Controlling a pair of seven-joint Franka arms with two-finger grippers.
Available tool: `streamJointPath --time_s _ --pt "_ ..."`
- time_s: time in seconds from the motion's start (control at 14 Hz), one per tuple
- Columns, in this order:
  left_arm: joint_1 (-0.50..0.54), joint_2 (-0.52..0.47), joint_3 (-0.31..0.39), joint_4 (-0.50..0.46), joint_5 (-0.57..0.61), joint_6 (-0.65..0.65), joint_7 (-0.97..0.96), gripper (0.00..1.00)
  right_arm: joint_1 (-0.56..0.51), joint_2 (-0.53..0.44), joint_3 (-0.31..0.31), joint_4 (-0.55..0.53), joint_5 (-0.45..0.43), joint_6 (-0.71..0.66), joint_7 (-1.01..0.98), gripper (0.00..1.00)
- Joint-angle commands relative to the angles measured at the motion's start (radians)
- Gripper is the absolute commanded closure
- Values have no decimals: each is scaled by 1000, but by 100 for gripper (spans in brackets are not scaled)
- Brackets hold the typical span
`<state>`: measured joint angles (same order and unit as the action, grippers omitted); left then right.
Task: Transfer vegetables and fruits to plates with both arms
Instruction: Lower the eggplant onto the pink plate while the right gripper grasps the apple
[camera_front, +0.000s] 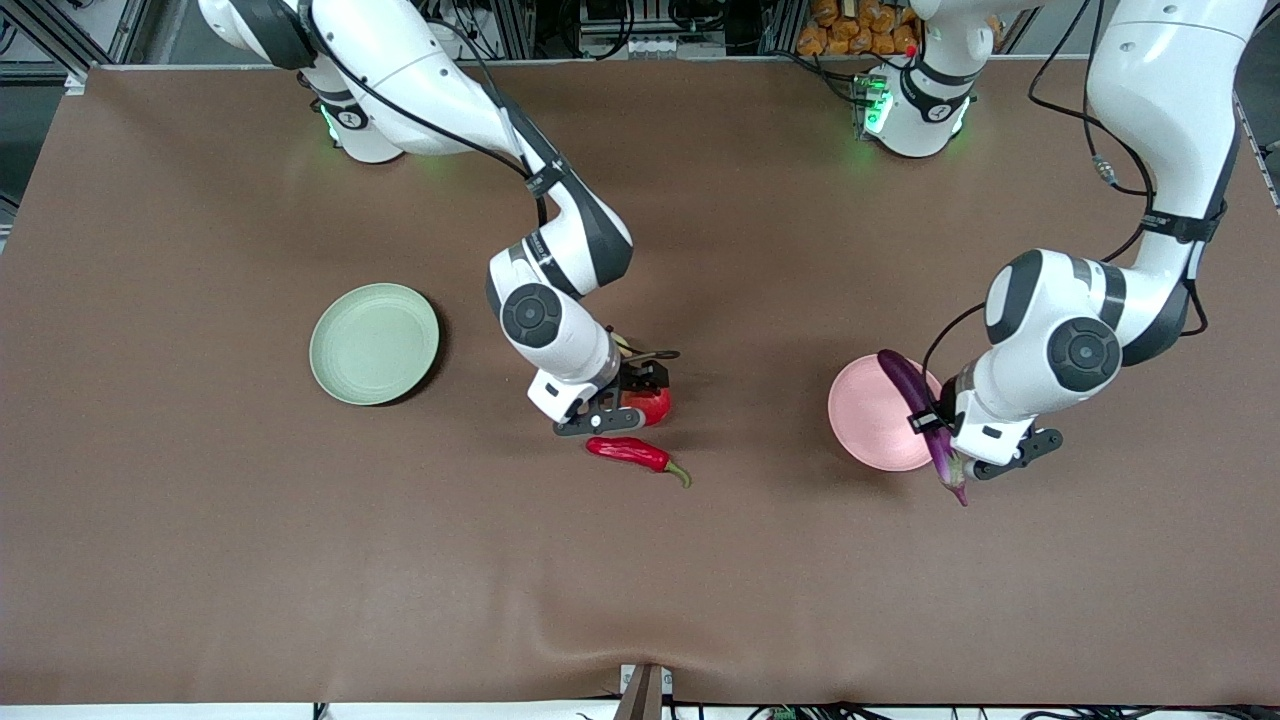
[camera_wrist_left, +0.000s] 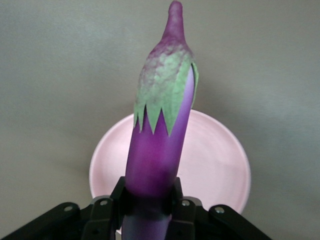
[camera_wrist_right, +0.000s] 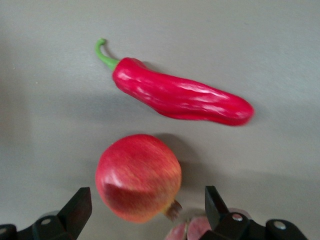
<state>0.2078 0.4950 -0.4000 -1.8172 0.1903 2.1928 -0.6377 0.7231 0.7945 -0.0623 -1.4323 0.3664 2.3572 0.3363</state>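
Clamping the long slender purple eggplant (camera_front: 922, 413) near its middle, the left gripper (camera_front: 945, 425) hangs at the lower right of the front frame, its fingers (camera_wrist_left: 181, 200) closed on the fruit's smooth purple body. The eggplant is carried over the edge of the round, shallow pale pink plate (camera_front: 870, 420) that lies toward the left arm's end of the desk (camera_front: 200, 550); its green-capped stem end points down toward the lower frame edge in the front view and up in the left wrist view.

Near the middle of the front frame, the round red pomegranate-like fruit (camera_front: 652, 403) sits on the brown desk. The right gripper (camera_front: 630, 395) is low over it, fingers (camera_wrist_right: 77, 210) spread wide on either side of the fruit and not touching it. In the right wrist view part of a pale pinkish round fruit (camera_wrist_right: 192, 227) shows at the bottom edge, just beside the pomegranate.

Just beside the pomegranate and nearer the front camera lies the glossy red chili pepper (camera_front: 633, 453), green stem turned toward the left arm's end.

At centre left of the front frame rests the round pale green plate (camera_front: 374, 343), well apart from the fruit.
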Motion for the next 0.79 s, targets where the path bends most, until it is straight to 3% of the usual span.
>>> streamJointPath --time_s 0.0,0.21,0.5,0.71 --pt "27 14 -13 -4 20 -10 68 100 30 38 -11 41 -23 40 -61 0" --pt "45 37 -11 -2 23 2 76 100 36 57 -10 41 -86 71 -83 0" --pt "41 51 -13 -5 20 10 55 100 64 80 -10 38 -92 123 -83 0" --pt "42 42 -13 -68 20 65 53 100 68 84 -10 35 -92 145 -76 0"
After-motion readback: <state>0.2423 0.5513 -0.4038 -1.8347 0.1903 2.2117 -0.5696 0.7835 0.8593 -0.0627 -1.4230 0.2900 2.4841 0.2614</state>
